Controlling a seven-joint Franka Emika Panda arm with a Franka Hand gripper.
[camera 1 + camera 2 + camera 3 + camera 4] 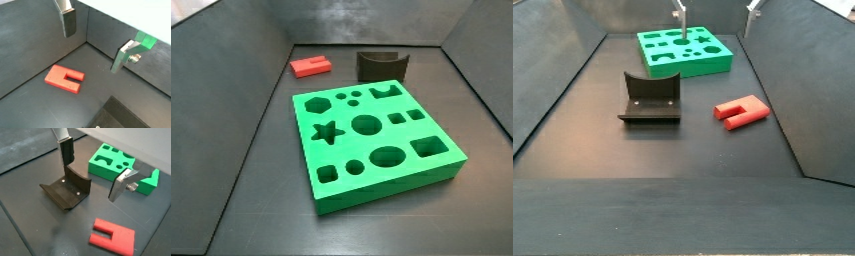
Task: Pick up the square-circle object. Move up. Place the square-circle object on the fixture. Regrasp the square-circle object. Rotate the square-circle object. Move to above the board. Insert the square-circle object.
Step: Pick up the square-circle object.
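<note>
Nothing of the task looks done yet. The red block lies flat on the dark floor, right of the fixture and apart from it, untouched. The gripper hangs high above the floor with its jaws spread wide and nothing between them. Pick-up, placing, regrasp, rotation and insertion are all left. The block is matte red plastic with a square notch. The fixture is dark, with a curved hollow. The board is a thick, bright green slab with star, round, square and hexagon holes.
</note>
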